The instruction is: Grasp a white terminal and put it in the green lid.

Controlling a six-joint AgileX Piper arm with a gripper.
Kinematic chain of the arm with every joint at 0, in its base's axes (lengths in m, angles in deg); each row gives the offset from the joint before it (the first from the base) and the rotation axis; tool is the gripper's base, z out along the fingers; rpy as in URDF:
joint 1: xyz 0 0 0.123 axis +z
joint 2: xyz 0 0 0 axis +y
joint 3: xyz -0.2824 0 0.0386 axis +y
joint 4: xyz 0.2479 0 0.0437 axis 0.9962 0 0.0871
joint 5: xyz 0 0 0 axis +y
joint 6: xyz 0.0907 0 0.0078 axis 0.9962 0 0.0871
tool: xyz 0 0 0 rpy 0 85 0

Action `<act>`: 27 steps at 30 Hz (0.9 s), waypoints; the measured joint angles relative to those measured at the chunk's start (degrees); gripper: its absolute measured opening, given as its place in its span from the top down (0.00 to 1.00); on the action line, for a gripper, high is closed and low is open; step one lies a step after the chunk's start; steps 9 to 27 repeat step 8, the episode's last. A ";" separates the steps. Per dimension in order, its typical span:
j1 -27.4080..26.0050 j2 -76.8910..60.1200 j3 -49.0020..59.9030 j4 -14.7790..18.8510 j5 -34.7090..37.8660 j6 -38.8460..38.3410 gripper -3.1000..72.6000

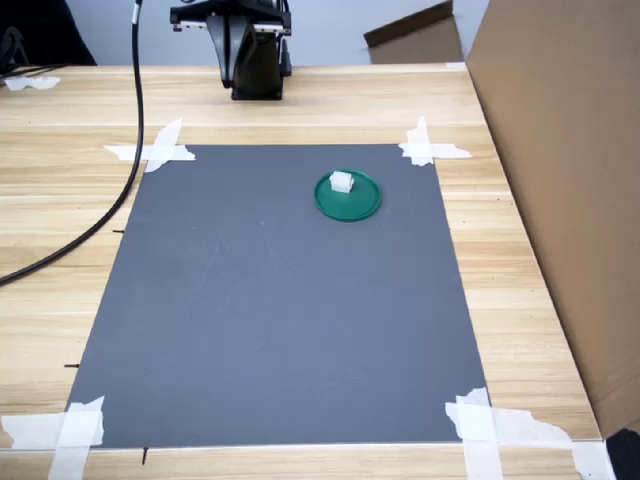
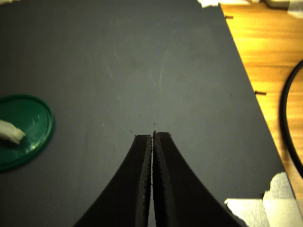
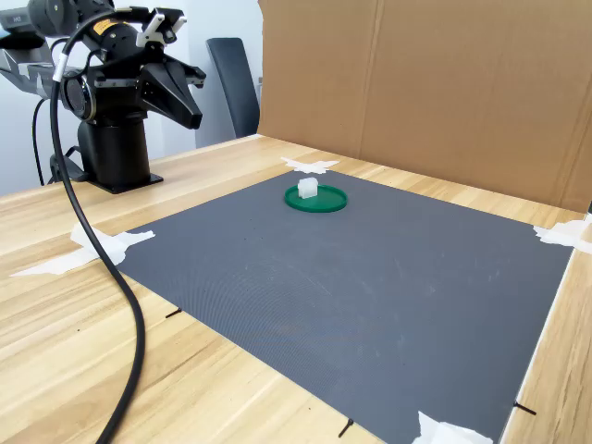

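Observation:
A small white terminal point(image 1: 341, 181) rests inside the dark-green lid point(image 1: 360, 205) on the grey mat, toward the far right in the first exterior view. Both exterior views show the same: the white terminal point(image 3: 307, 188) sits on the green lid point(image 3: 326, 203). In the wrist view the lid point(image 2: 28, 123) lies off to one side with the terminal point(image 2: 9, 132) on it. My gripper point(image 2: 152, 136) is shut with nothing between its black fingers, held high and well back from the lid, near the arm's base point(image 3: 190, 116).
The grey mat point(image 1: 270, 300) is taped at its corners to a wooden table point(image 1: 60, 130). A black cable point(image 3: 111, 277) trails across the wood by the arm's base point(image 1: 255, 60). Cardboard walls point(image 1: 560, 180) stand along the first exterior view's right.

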 joint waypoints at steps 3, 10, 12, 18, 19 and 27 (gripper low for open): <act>0.00 -0.22 1.74 -0.43 0.58 0.00 1.00; 0.00 -0.32 2.16 -1.09 0.77 -0.05 1.00; 0.00 -0.32 2.16 -1.09 0.77 -0.05 1.00; 0.00 -0.32 2.16 -1.09 0.77 -0.05 1.00; 0.00 -0.32 2.16 -1.09 0.77 -0.05 1.00; 0.00 -0.32 2.16 -1.09 0.77 -0.05 1.00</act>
